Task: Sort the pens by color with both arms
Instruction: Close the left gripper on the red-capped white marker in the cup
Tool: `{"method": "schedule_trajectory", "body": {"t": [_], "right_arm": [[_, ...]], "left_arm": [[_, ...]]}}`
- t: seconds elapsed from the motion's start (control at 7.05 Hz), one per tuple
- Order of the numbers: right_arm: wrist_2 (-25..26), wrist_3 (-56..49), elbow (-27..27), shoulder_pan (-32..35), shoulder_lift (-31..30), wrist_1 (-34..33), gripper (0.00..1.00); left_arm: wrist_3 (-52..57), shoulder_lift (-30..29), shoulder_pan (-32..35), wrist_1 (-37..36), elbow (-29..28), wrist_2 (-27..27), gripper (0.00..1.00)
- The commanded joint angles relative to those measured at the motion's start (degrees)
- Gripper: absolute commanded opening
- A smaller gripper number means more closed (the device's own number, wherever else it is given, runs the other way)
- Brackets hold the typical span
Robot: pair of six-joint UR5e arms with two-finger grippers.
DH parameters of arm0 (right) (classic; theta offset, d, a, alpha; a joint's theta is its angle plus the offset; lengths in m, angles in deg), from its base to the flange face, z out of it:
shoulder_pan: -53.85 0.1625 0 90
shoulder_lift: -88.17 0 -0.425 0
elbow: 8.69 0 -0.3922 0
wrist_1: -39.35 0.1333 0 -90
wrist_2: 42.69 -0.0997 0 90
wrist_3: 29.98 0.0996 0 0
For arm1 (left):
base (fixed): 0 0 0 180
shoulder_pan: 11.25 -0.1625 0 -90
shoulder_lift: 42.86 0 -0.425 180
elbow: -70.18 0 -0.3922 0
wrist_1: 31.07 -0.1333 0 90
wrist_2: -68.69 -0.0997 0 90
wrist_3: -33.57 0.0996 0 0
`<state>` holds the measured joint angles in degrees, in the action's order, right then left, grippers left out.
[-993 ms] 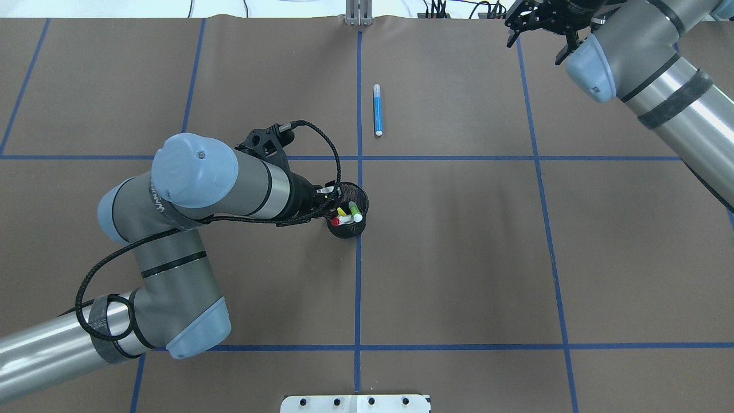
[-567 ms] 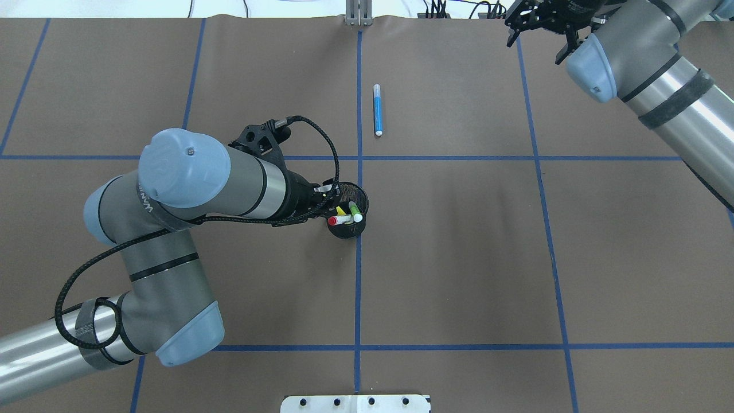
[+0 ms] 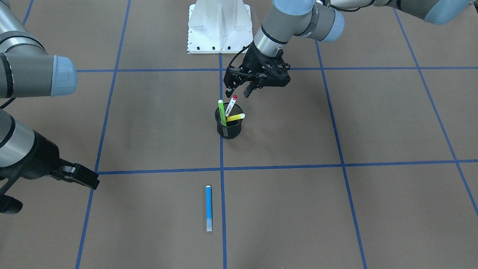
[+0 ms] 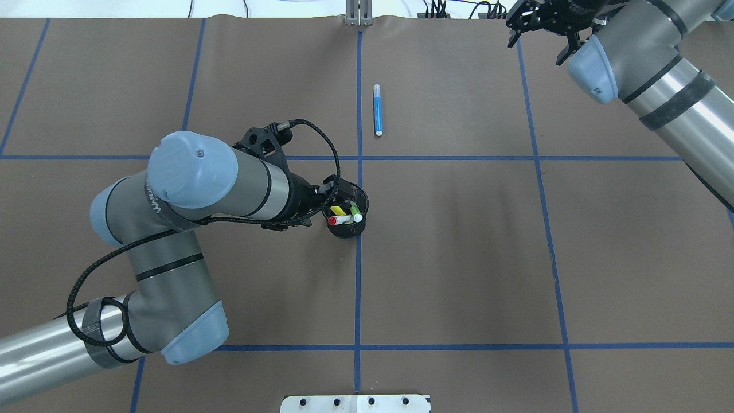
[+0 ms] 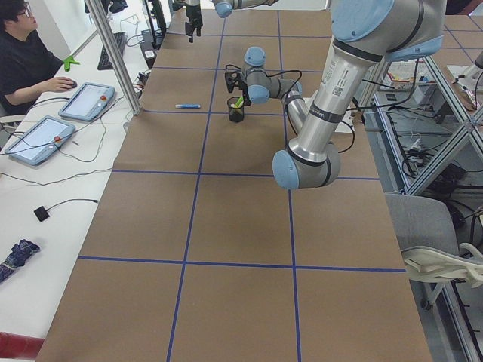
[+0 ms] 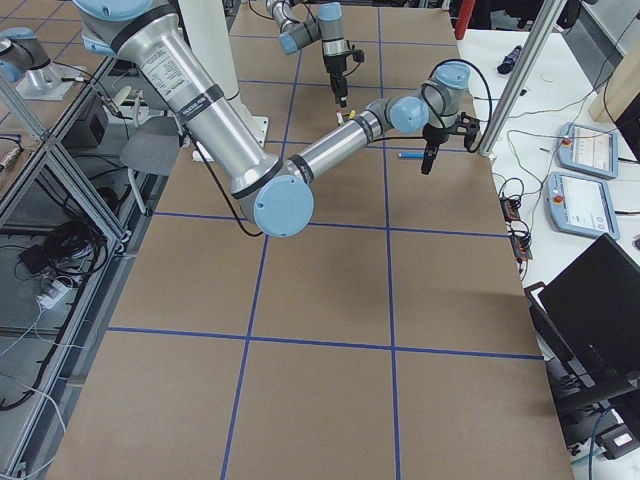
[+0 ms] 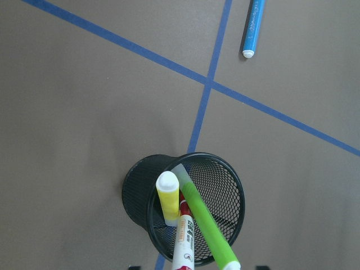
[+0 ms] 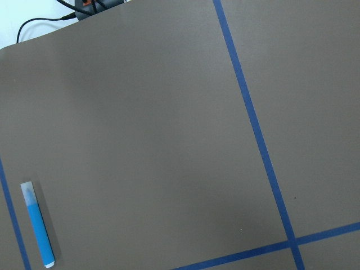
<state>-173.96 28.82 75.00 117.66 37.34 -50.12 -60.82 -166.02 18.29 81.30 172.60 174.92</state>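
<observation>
Pens in the cup: you have the green pen (image 3: 222, 111), the yellow pen (image 3: 236, 117) and the red-capped pen (image 3: 232, 103) standing tilted in the black mesh cup (image 3: 228, 131), which sits on the centre tape line in the middle of the table.
Blue pen: the blue pen (image 3: 208, 206) lies flat on the far side of the table from the robot, just beside the same centre line and well apart from the cup.
Left gripper: your left gripper (image 3: 238, 92) hovers just above the cup on the robot's side, fingers spread and holding nothing; its wrist camera looks straight down on the pen tips.
Right gripper: your right gripper (image 4: 534, 40) hangs at the far right corner, spread wide and empty, well apart from every pen.
Step in hand: you look to be lining up the left arm for a pick from the cup; one pen is out, three are left.
Next move: judge one cap to close on; the red-capped tip stands highest and nearest the fingers, but the three tips crowd together, so come down on it alone.
Surface: brown paper (image 4: 459, 258) marked with a blue tape grid.
Room: an operator (image 5: 23, 53) sits at a side desk with control tablets (image 5: 87, 102); the white pedestal base (image 3: 218, 26) stands at the robot's edge.
</observation>
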Motion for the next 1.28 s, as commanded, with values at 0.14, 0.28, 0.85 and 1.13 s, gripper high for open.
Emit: {"method": "schedule_trajectory", "body": {"t": [0.14,0.28,0.85,1.13], "right_arm": [[-0.04,0.00,-0.02,0.00,-0.05,0.00,1.00],[-0.04,0.00,-0.02,0.00,-0.05,0.00,1.00],[-0.30,0.00,-0.02,0.00,-0.14,0.00,1.00],[-0.21,-0.09,-0.02,0.00,-0.14,0.00,1.00]], "left_arm": [[0.09,-0.41,-0.19,0.30,-1.87,0.03,0.55],[0.00,-0.41,-0.19,0.30,-1.79,0.11,0.48],[0.00,-0.50,-0.28,0.39,-1.87,0.20,0.46],[0.00,-0.41,-0.63,0.39,-1.96,0.20,0.46]]}}
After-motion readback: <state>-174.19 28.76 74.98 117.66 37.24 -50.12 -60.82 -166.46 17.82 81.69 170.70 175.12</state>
